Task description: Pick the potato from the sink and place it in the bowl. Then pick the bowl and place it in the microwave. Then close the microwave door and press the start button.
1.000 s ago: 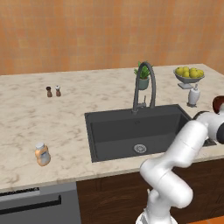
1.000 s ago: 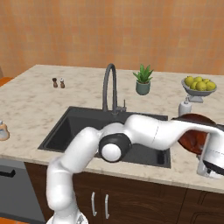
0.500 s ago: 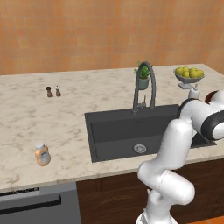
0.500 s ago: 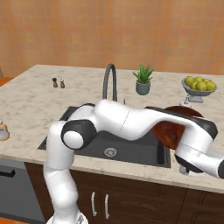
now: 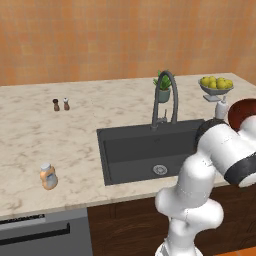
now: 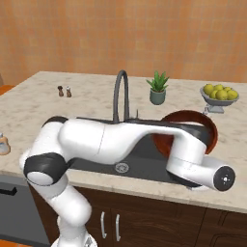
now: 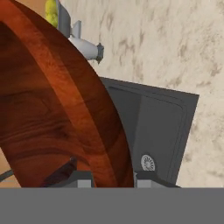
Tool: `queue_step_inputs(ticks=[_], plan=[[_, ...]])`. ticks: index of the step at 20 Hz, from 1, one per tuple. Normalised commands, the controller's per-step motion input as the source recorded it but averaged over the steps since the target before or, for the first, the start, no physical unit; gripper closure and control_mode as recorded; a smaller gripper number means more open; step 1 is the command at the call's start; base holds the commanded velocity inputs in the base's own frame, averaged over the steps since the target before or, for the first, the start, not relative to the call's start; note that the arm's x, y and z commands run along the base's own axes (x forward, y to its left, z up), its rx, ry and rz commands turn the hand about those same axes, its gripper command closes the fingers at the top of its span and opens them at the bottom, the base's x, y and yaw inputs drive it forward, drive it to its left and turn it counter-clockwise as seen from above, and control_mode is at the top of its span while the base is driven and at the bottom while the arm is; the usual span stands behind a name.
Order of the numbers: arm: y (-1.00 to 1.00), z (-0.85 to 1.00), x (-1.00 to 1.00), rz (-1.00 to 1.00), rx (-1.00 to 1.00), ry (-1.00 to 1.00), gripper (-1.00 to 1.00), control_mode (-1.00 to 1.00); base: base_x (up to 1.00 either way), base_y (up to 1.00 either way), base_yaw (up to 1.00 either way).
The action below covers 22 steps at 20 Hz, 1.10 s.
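Holding the wide reddish-brown wooden bowl (image 7: 52,118) by its rim, the two-finger gripper (image 7: 107,178) is clamped narrow, the bowl tipped steeply at three o'clock of the dark grey sink (image 6: 144,161). Risk: the potato, which I cannot make out, rolls out during carriage to the microwave

Sink (image 5: 150,150): set in the tabletop (image 5: 30,125), faucet (image 5: 165,97) behind it. Plant (image 5: 163,86): behind the faucet. Fruit bowl (image 5: 215,86): right of the plant. Two shakers (image 5: 60,104): far left rear. Jar (image 5: 48,176): left front. Bowl (image 6: 188,132): tilted, lifted over the sink's right edge, rim between the gripper (image 7: 111,177) jaws.
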Motion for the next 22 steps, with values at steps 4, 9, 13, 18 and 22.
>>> queue_step_inputs(ticks=[4, 9, 13, 18, 22], plan=[[0.65, 0.34, -0.11, 0.00, -0.10, 0.02, 1.00, -1.00, 0.00, 0.00, 0.00], [0.60, 0.26, -0.09, 0.00, -0.08, 0.01, 1.00, -1.00, 0.00, 0.00, 0.00], [0.59, 0.07, 0.00, 0.00, -0.08, 0.07, 1.00, -1.00, 0.00, 0.00, 0.00], [0.49, 0.06, -0.02, 0.00, -0.07, 0.02, 1.00, -1.00, 0.00, 0.00, 0.00], [0.24, 0.12, -0.05, 0.00, -0.03, 0.00, 1.00, -1.00, 0.00, 0.00, 0.00]])
